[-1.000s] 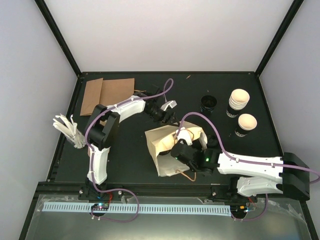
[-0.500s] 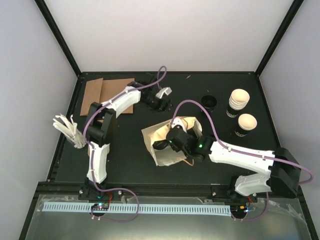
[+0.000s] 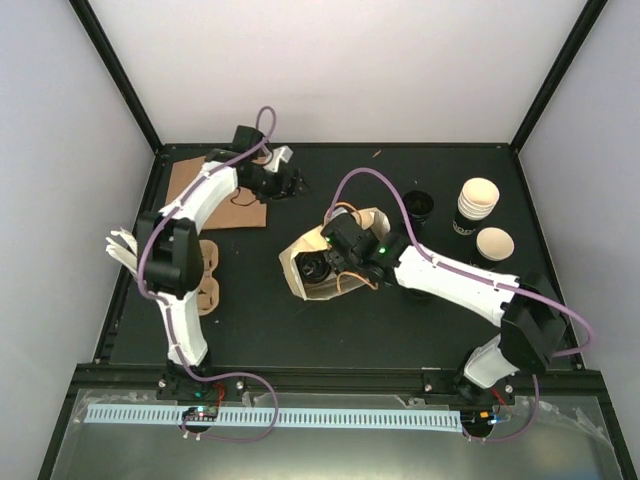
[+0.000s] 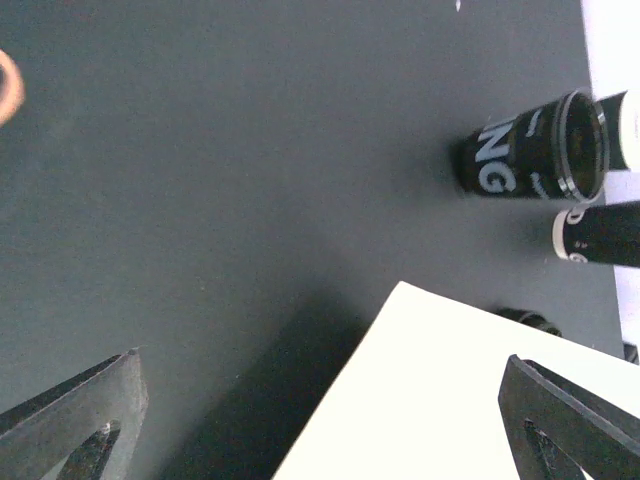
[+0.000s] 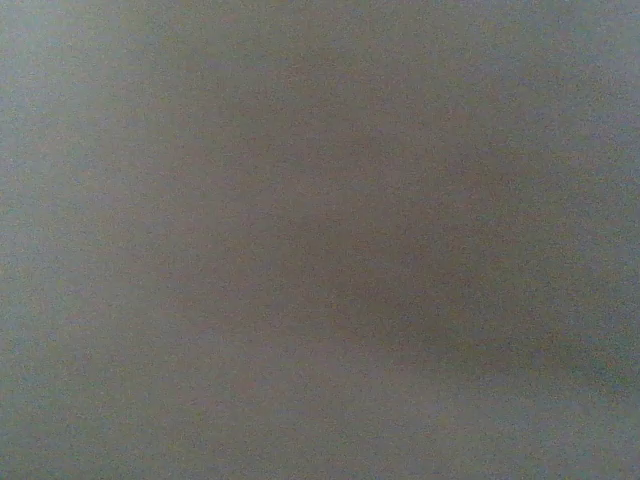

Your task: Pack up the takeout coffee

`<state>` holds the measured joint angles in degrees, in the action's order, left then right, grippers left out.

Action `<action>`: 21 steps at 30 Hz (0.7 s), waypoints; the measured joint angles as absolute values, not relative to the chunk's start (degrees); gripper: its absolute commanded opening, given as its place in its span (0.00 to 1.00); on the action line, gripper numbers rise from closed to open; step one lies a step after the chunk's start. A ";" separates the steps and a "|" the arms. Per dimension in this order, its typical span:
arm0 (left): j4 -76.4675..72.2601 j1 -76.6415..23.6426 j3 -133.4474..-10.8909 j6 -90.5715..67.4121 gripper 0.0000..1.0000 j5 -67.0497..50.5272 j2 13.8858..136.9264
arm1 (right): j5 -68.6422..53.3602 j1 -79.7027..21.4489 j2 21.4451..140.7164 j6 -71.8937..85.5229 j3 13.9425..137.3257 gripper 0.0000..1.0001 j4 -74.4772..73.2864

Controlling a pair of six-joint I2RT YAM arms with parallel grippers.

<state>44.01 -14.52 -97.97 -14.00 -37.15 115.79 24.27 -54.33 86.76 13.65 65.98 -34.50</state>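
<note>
- The takeout coffee cannot be made out in any view. The right gripper is sunk in the mouth of the paper bag, whose walls close around its fingers.
- Whether those fingers are clenched or released cannot be told, since the right wrist view is a blank blur.
- The left gripper is spread wide and empty, with black cups well beyond its fingertips.

Top external: overhead, behind arm bases, whole desk. Left wrist: low, across desk toward black cups, shared with overhead. Right wrist: close-up, grey blur.
</note>
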 measured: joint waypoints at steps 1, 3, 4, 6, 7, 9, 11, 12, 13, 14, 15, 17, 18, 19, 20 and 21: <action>43.77 -13.89 -97.23 -14.26 0.99 -36.18 113.89 | 23.75 -53.91 87.46 13.30 66.94 0.43 -35.07; 42.76 -13.15 -95.64 -14.72 0.99 -34.74 109.71 | 22.46 -52.97 89.06 12.47 68.95 0.42 -35.99; 42.17 -13.06 -94.56 -14.98 0.99 -33.91 107.07 | 21.85 -52.49 89.71 12.14 69.71 0.42 -36.32; 41.39 -13.21 -93.01 -15.20 0.99 -32.60 102.52 | 20.69 -51.57 90.85 11.55 71.18 0.42 -36.97; 40.73 -13.21 -91.90 -15.25 0.99 -31.70 99.74 | 20.25 -51.20 91.35 11.27 71.77 0.42 -37.19; 39.33 -13.37 -89.14 -15.27 0.99 -29.85 94.02 | 19.49 -50.54 92.33 10.68 72.88 0.42 -37.52; 37.95 -13.37 -85.95 -15.27 0.99 -28.27 88.12 | 18.85 -50.04 93.21 10.15 73.91 0.43 -37.85; 36.80 -13.37 -83.85 -15.25 0.99 -27.81 85.17 | 18.57 -49.78 93.58 9.93 74.32 0.43 -38.00; 35.81 -13.37 -81.80 -15.22 0.99 -27.35 82.37 | 18.26 -49.60 93.86 9.72 74.65 0.43 -38.09; 35.16 -13.37 -79.75 -15.20 0.99 -27.03 79.70 | 17.89 -49.39 94.17 9.47 75.02 0.43 -38.35; 34.02 -13.37 -77.12 -15.16 0.99 -26.79 76.44 | 17.47 -49.08 94.59 9.26 75.61 0.43 -38.72; 32.10 -13.37 -72.38 -15.09 0.99 -26.57 70.59 | 16.75 -48.58 95.61 8.97 76.88 0.43 -39.33; 31.18 -13.37 -70.37 -15.07 0.99 -26.52 68.03 | 16.45 -48.34 96.20 8.86 77.49 0.43 -39.53; 30.37 -13.37 -68.64 -15.05 0.99 -26.37 65.78 | 16.14 -48.07 96.86 8.82 78.22 0.43 -40.03; 29.93 -13.37 -67.44 -15.03 0.99 -26.30 63.99 | 15.88 -47.81 97.60 8.75 78.98 0.43 -40.38; 29.52 -13.41 -66.32 -14.98 0.99 -26.13 62.11 | 15.59 -47.59 98.24 8.67 79.66 0.43 -40.75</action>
<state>29.52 -13.41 -66.32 -14.98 -26.13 62.11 15.59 -47.59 98.24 8.67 79.66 -40.75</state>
